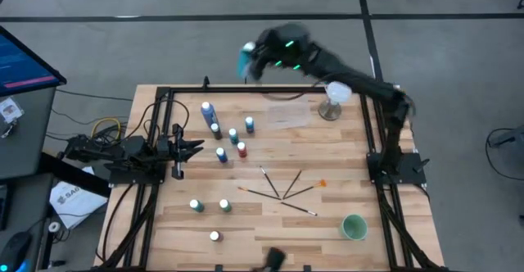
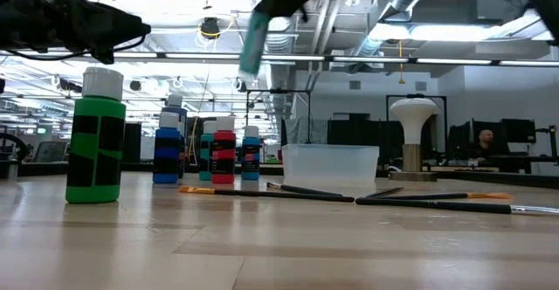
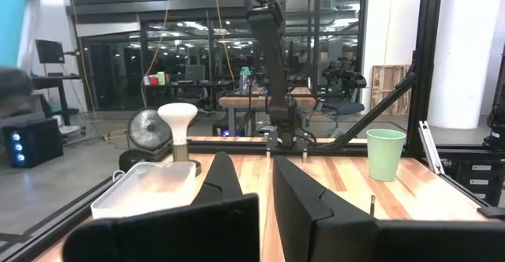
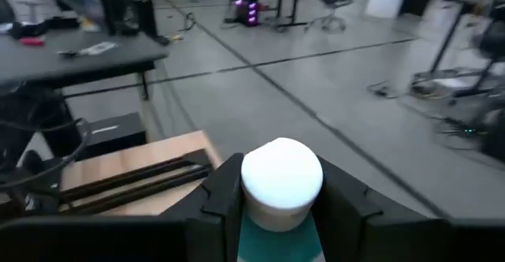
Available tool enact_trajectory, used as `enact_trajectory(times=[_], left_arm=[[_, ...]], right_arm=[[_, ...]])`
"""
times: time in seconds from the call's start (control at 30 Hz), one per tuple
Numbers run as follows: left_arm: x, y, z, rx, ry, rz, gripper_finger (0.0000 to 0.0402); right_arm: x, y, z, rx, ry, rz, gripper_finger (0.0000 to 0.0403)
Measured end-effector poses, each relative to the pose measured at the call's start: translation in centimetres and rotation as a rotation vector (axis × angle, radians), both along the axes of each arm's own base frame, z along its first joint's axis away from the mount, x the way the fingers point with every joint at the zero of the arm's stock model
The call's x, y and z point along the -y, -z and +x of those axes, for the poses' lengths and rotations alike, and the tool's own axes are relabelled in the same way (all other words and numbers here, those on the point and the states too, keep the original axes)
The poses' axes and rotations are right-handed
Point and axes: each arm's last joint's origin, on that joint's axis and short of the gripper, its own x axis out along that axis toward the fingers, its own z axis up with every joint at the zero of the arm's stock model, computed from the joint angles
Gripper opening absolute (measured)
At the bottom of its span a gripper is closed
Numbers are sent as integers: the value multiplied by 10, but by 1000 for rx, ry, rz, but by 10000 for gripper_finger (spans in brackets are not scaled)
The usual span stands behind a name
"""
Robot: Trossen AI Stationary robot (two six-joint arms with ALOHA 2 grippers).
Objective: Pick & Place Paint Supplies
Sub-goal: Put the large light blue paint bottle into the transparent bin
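My right gripper (image 1: 250, 59) is raised over the table's far edge, left of the middle, shut on a teal paint bottle (image 1: 244, 60) with a white cap (image 4: 282, 171). In the low view the bottle (image 2: 253, 41) hangs high above the table. More white-capped bottles (image 1: 221, 133) stand upright left of the middle, and three (image 1: 211, 215) stand near the front left. Several dark-handled brushes (image 1: 282, 192) lie fanned on the wood. My left gripper (image 1: 195, 147) waits shut and level at the left, holding nothing. My right gripper pinches the teal bottle between its two fingers (image 4: 222, 203), at the bottle's upper end (image 4: 256, 203) by the white cap. The fingers come at it nearly level, one on either side. The bottle is lifted clear of the table, tilted in the low view.
A clear plastic tray (image 2: 330, 163) sits at the far middle, with a white-topped stemmed stand (image 1: 333, 100) to its right. A round green cup (image 1: 354, 227) stands at the near right. Black frame rails (image 1: 160, 157) run along both sides of the table.
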Motion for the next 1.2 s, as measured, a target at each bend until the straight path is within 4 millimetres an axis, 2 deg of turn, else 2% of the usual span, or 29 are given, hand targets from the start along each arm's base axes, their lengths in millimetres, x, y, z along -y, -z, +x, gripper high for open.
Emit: enact_trajectory(times=[0.1, 0.23, 0.3, 0.4, 0.57, 0.67, 0.8, 1.03, 1.2], left_arm=[[0, 0, 0, -3, 1, 1, 1], [0, 0, 1, -5, 2, 1, 1], [0, 0, 1, -2, 2, 1, 1], [0, 0, 1, -2, 1, 1, 1], [0, 0, 1, -6, 0, 1, 1], [0, 0, 1, -6, 0, 1, 1], [0, 0, 1, -7, 0, 1, 1], [0, 0, 1, -6, 0, 1, 1], [0, 0, 1, -4, 0, 1, 1]], right_arm=[[1, -28, -36, -2, 38, -19, 110], [-4, -51, -75, -26, 72, -27, 110], [-8, -58, -92, -44, 80, -16, 110], [-12, -55, -109, -77, 45, 14, 110], [-18, -32, -136, -137, -45, 83, 110], [-23, -13, -156, -130, -20, 110, 110], [-30, 20, -168, -54, 10, 123, 110], [-41, 83, -180, 52, 20, 175, 110], [-44, 111, -180, 90, 26, 201, 110]])
